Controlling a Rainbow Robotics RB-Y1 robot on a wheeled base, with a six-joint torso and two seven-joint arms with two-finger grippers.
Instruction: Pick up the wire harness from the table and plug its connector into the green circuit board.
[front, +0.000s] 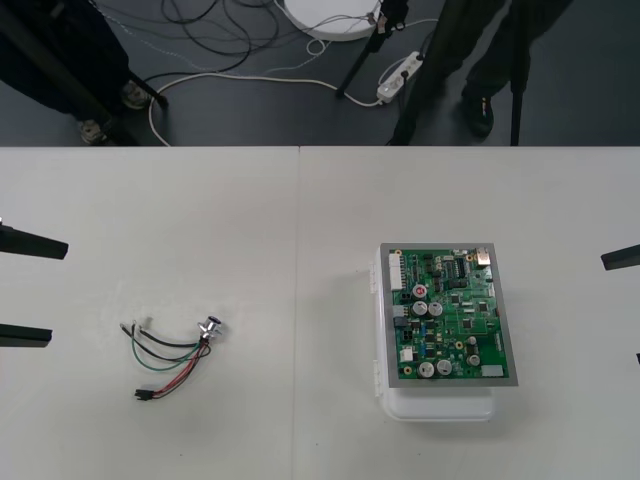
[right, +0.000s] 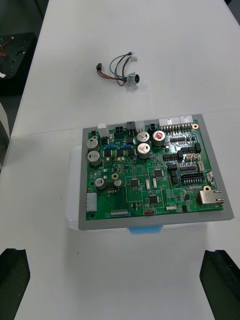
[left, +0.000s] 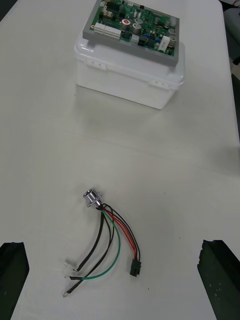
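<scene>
Lying loose on the surface (front: 300, 250) on the robot's left side, the wire harness (front: 175, 355) is well apart from the green circuit board (front: 452, 315), and its plug (left: 135, 268) is not in the board. It looks very light and limp. The thin red, black and green wires (left: 112, 235) will likely bend and trail under any lift, so they make a poor hold. The small black plug is the stiff part that has to meet the board, and a pinch across its body seems the soundest grasp. It is tiny and could twist or slip between the fingers. The round metal socket (left: 92, 197) is hard and smooth and probably the heaviest end, so it may swing once raised. Several loose wire ends (left: 67, 262) splay out beside the plug.

The left tool (front: 58, 290) waits just beside the harness with its fingers spread wide and nothing between them. The right tool (front: 620, 308) is parked beyond the board, likewise open and empty.

The board rests on top of a white base (left: 130, 80), a closed box-like tub whose contents cannot be seen.
</scene>
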